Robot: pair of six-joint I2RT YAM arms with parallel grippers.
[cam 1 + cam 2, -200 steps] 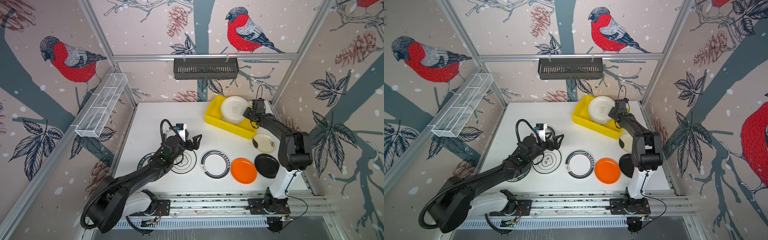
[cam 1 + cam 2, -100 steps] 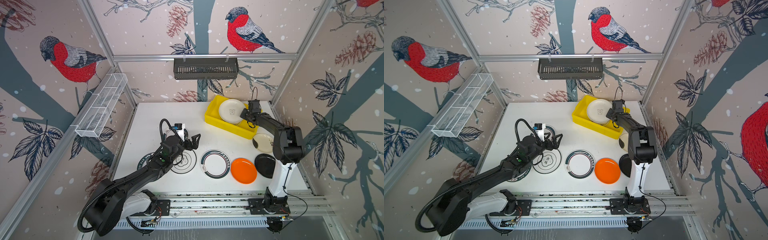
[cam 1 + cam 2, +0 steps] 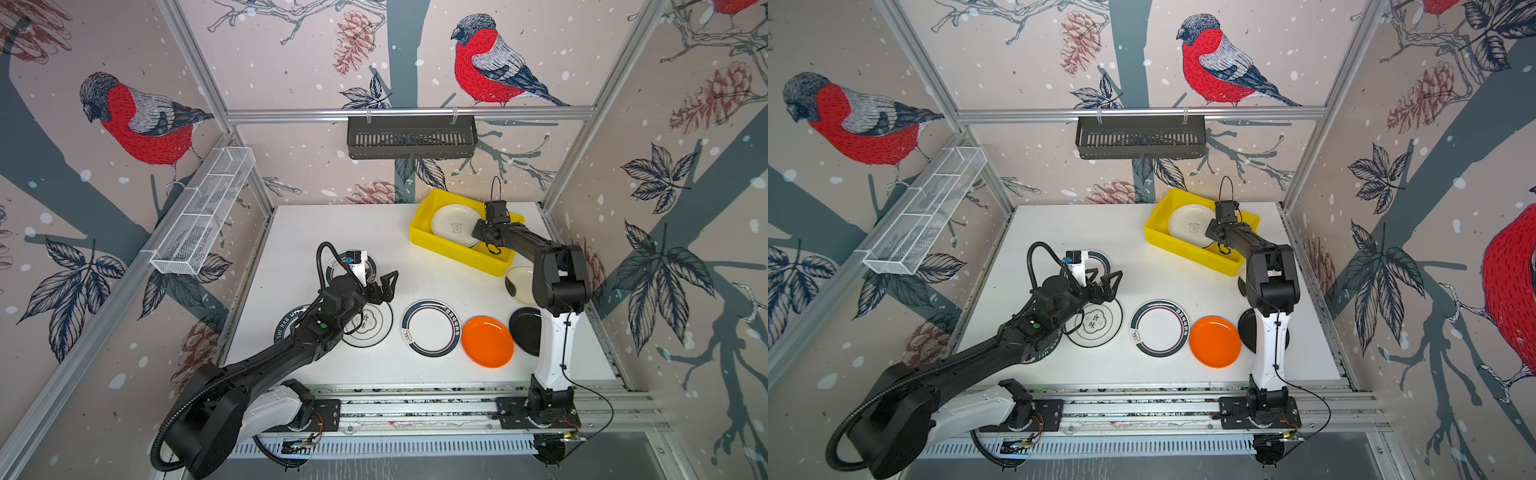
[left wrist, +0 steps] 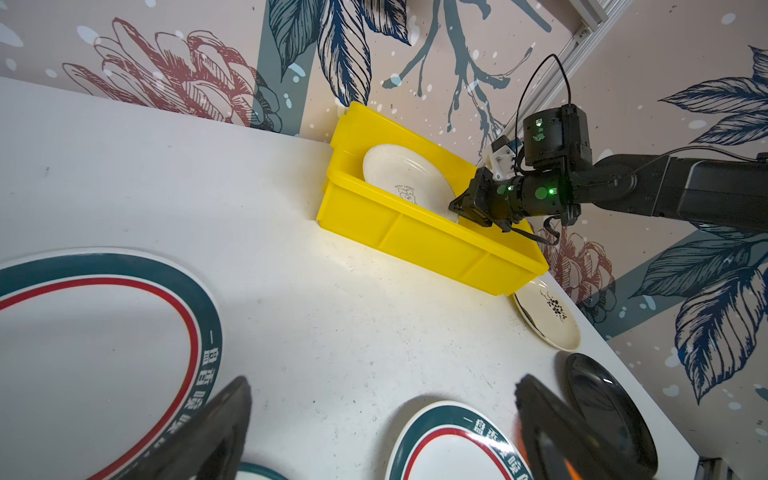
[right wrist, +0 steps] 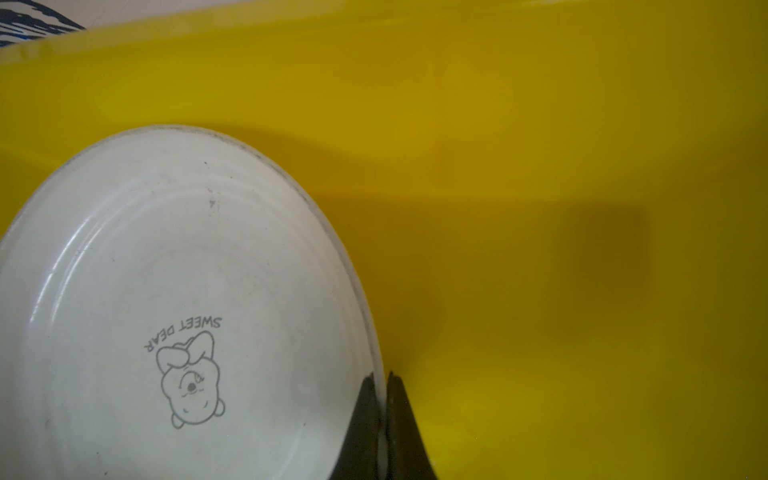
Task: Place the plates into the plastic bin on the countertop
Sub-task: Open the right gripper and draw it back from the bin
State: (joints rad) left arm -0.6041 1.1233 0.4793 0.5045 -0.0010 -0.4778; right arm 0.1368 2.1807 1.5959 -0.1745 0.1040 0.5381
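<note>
Left claw (image 3: 385,286) above countertop (image 3: 299,232), bird-print walls (image 3: 291,62)

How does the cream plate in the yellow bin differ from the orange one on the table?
The cream plate bears a cartoon print; the orange plate is plain. The cream plate sits tilted in the yellow bin, rim pinched by the right gripper; the orange plate lies flat, untouched, on the countertop. Both are round and shallow.

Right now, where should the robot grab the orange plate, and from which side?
The orange plate lies flat on the countertop, so only its raised rim gives the jaws a hold. The teal-ringed plate and black plate crowd its sides, so probably come down from above at its free front edge.
</note>
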